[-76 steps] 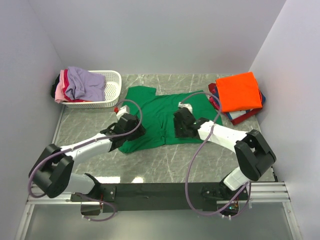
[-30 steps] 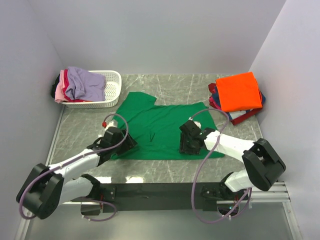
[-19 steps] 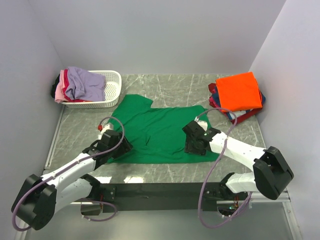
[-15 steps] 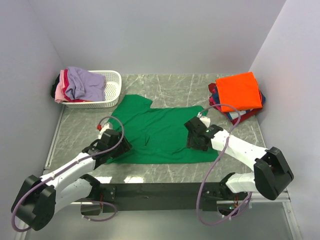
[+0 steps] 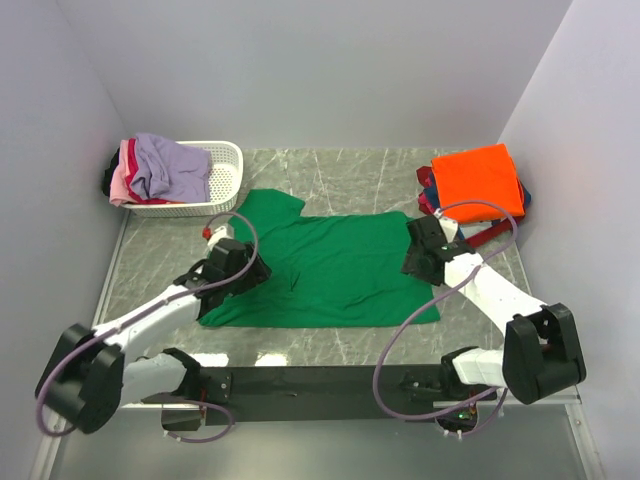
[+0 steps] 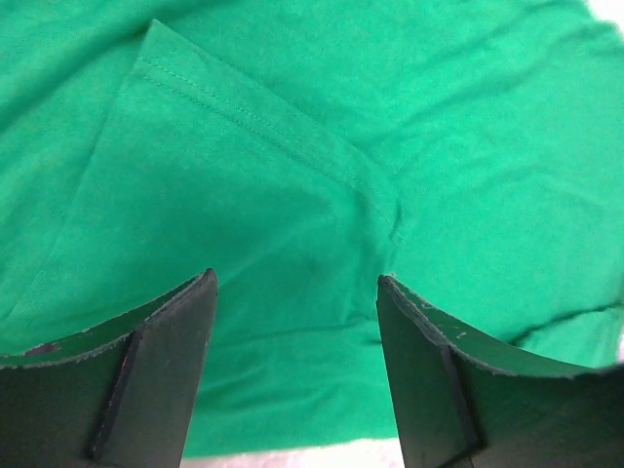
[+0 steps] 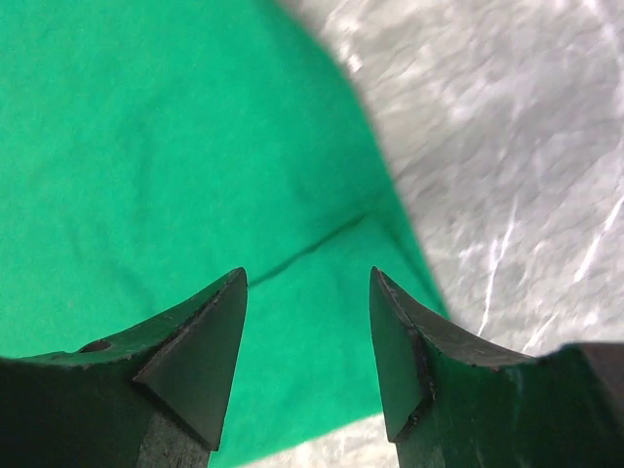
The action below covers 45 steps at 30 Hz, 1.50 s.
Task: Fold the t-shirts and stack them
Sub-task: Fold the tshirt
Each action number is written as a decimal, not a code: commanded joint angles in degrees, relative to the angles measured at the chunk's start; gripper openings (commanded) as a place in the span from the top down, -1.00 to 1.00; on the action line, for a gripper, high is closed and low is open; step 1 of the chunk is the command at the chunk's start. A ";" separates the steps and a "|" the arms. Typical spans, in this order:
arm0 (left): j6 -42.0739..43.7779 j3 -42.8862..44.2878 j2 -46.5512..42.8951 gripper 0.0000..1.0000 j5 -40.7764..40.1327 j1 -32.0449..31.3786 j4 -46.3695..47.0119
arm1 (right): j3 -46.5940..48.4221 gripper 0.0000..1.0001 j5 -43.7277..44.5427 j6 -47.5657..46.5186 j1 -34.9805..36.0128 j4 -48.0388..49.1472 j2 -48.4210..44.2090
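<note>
A bright green t-shirt (image 5: 325, 268) lies spread flat on the marble table, one sleeve pointing to the back left. My left gripper (image 5: 232, 268) hovers open over its left edge; the left wrist view shows a seam and green cloth (image 6: 292, 195) between the spread fingers (image 6: 156, 370). My right gripper (image 5: 424, 250) hovers open over the shirt's right edge; green cloth (image 7: 195, 146) and bare marble show between its fingers (image 7: 405, 351). An orange shirt (image 5: 478, 182) tops a folded stack with red and navy at the back right. Lavender (image 5: 170, 165) and pink shirts lie in the basket.
A white slotted plastic basket (image 5: 222, 180) stands at the back left by the wall. Grey walls close in the table on three sides. A black rail (image 5: 320, 385) with both arm bases runs along the near edge.
Both grippers pulled the green shirt toward the near edge and spread it flat, then let it go. The left gripper has moved back a little; the right gripper has moved right and back.
</note>
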 commanded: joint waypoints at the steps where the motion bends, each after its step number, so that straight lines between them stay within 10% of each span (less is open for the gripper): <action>1: 1.71 1.62 4.56 -0.45 2.43 0.14 6.07 | -1.40 -0.20 -2.08 -2.74 -3.37 4.05 -0.94; 33: 2.24 1.18 12.14 -0.46 4.73 0.06 9.34 | -3.08 0.15 -8.60 -7.49 -11.82 8.45 7.49; 45: 2.59 1.18 12.41 -0.47 4.20 0.14 8.99 | -3.08 0.95 -6.05 -7.75 -11.91 6.96 6.97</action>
